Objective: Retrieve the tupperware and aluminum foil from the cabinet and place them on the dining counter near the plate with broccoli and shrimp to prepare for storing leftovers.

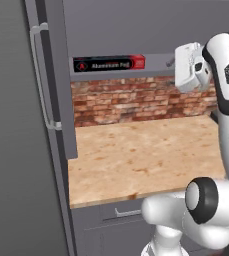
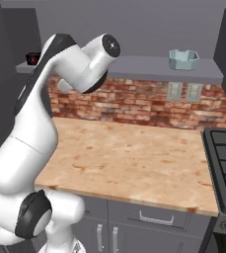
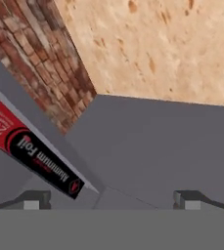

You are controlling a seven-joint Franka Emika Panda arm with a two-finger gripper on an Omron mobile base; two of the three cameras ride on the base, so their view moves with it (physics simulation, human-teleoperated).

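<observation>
- The gripper (image 3: 111,197) hangs with its two dark tips spread wide apart, nothing between them — it is up at shelf height, angled toward the grey shelf board of the cabinet (image 1: 158,61).
- The aluminum foil (image 3: 33,149) lies just off to one side of the tips in the hand view, not centred between them; close now and the jaws likely shut on air, or clip one end and spin the slim box.
- In the left base view the aluminum foil sits lengthwise along the front of the shelf, red end toward the hand — a sideways nudge could tip it off onto the wooden worktop (image 1: 136,155) below.
- The tupperware (image 2: 183,59) rests further along the same shelf, well apart from the foil, so it looks safe from this reach.
- The fridge (image 1: 16,150) side stands close beside the foil's far end — pushing the box that way could jam it.
</observation>
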